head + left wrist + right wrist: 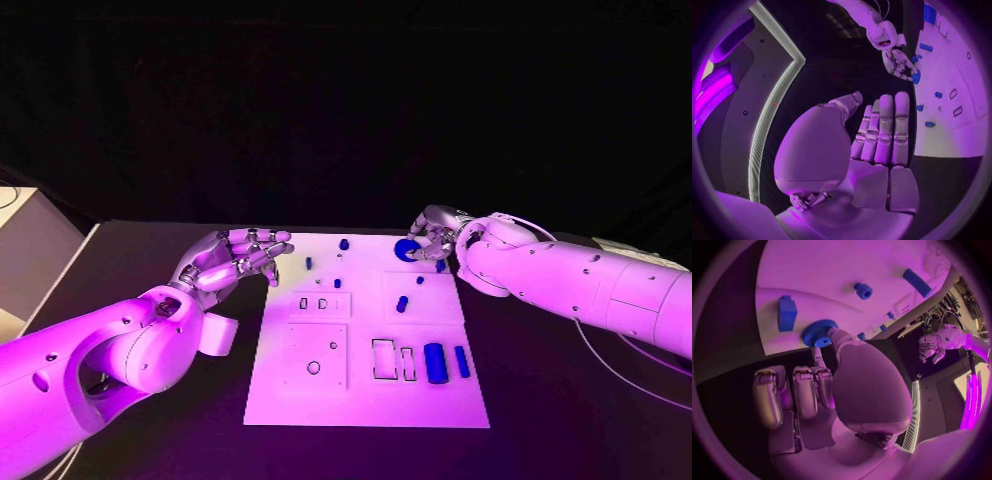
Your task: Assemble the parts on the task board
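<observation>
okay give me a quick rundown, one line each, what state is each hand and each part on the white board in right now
Left robot hand: empty, fingers apart, at the board's left edge.
Right robot hand: pinching the blue gear.
Blue gear: held at the task board's far edge.
Long blue bar: lying flat on the board.
Thin blue bar: lying flat beside it.

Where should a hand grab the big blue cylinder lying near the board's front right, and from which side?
Judging by pose: the blue cylinder lies flat on the task board, long axis running front to back. Pinch its curved sides at mid-length, coming from above. The thinner blue bar and rectangular slots flank it closely, so keep fingers narrow. The right hand is on its side.
</observation>
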Controlling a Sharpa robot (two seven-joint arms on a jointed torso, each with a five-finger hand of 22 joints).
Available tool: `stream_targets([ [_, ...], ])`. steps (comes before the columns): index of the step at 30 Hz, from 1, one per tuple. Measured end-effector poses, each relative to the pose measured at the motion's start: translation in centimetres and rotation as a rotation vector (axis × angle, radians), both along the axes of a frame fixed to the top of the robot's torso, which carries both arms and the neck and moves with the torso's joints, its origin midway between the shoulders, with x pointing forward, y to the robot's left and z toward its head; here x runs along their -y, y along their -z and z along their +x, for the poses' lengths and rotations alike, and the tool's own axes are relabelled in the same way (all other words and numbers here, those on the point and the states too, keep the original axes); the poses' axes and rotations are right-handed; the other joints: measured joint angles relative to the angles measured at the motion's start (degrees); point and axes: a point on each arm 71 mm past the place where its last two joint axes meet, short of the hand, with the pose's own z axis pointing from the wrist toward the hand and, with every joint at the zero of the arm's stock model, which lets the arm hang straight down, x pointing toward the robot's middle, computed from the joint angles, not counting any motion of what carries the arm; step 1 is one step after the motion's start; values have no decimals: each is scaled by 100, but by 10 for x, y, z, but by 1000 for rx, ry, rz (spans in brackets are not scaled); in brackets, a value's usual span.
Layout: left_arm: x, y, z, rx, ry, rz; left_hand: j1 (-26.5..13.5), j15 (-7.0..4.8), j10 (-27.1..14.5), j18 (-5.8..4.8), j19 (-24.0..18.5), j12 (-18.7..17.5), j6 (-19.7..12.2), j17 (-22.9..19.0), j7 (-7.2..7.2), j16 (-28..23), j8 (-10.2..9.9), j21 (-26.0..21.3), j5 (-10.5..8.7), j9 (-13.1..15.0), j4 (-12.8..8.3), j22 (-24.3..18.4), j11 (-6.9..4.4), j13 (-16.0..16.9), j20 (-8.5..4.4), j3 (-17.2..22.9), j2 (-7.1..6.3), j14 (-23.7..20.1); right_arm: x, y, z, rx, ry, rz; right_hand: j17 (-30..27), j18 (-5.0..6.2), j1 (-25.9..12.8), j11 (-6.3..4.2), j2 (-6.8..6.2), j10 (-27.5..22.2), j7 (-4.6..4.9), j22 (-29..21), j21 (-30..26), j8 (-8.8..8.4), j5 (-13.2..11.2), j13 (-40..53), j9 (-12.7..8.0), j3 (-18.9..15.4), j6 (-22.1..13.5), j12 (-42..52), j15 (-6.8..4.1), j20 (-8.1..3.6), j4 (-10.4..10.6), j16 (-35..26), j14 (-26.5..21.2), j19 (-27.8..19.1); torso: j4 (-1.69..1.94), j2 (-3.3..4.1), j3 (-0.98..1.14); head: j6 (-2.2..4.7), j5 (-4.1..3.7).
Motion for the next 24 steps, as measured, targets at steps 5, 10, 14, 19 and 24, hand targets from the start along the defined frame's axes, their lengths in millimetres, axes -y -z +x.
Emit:
stream_targets([
  [5,0,0,0,0,0,0,0,0,0,0,0,0,0,0,0,0,0,0,0,0,0,0,0,0,0,0,0,0,-1,0,0,3,-4,2,0,0,38,0,38,1,-19,-1,0,49,54,0,6,210,152,0,0,0,-70,0,0,0,0,0,1,-1,2],
  [10,0,0,0,-1,0,0,0,0,0,0,0,0,0,0,0,0,0,0,0,0,0,4,0,-1,0,0,0,0,-3,0,-3,22,-16,4,0,0,71,-31,65,32,-22,0,0,62,-3,-1,6,503,208,0,-22,-41,-181,21,22,-2,0,0,2,-3,-2],
  [14,0,0,0,-1,0,0,0,0,0,0,0,0,0,0,0,0,0,0,0,4,0,4,0,-1,0,0,0,0,-8,0,-8,63,-35,11,0,0,101,-52,65,11,-22,-1,0,62,-16,-1,5,620,210,0,-43,-45,-214,21,0,1,0,0,2,0,-2],
  [19,0,1,1,-1,0,0,0,0,0,0,0,0,0,0,0,0,0,0,0,4,0,4,0,-1,0,0,0,0,-23,-7,-17,134,-78,31,-1,0,99,-73,65,31,-22,4,0,62,-27,4,5,645,210,0,-63,-45,-239,21,21,1,-1,-3,3,15,10],
  [24,0,1,1,-2,0,0,0,0,0,0,0,0,0,0,0,0,0,0,0,4,0,4,0,-1,0,0,0,0,-51,-14,-28,203,-145,48,-1,1,57,-73,25,31,-21,4,0,62,-28,4,5,662,211,0,-63,-85,-256,21,21,1,-4,-5,2,30,15],
])
